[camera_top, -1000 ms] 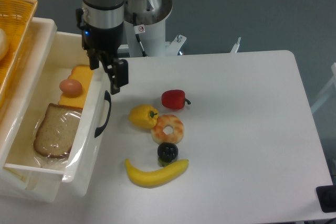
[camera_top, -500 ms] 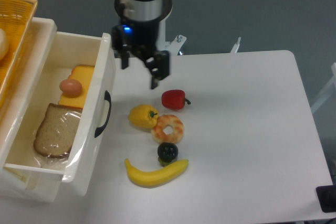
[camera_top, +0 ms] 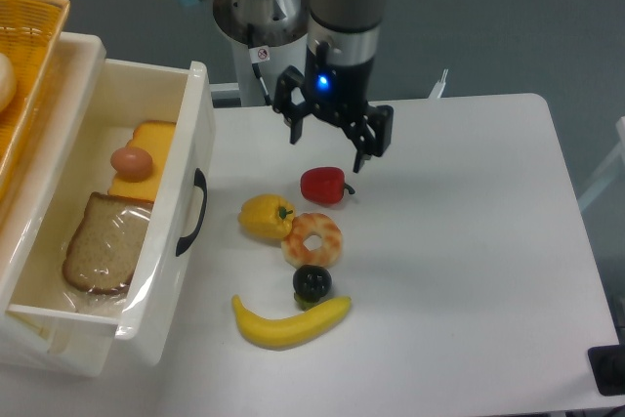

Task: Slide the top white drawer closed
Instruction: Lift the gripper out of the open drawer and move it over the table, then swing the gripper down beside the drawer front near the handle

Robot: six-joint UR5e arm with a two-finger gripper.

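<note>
I have the gripper (camera_top: 332, 140) hanging above the table (camera_top: 469, 241) with its two fingers spread wide and nothing between them, just behind the red pepper (camera_top: 323, 185) and well to the right of the top white drawer (camera_top: 181, 271); that drawer stands pulled far out at the left edge, its glossy plastic front and curved black handle (camera_top: 192, 212) facing the table, so I judge closing it calls for a push on that front. Inside lie a bread slice (camera_top: 100, 243), an egg (camera_top: 131, 161) and yellow cheese (camera_top: 146, 139); on the matte white table sit a yellow pepper (camera_top: 266, 217), a glazed doughnut (camera_top: 312, 238), a dark berry (camera_top: 312, 283) and a smooth curved banana (camera_top: 289, 322).
</note>
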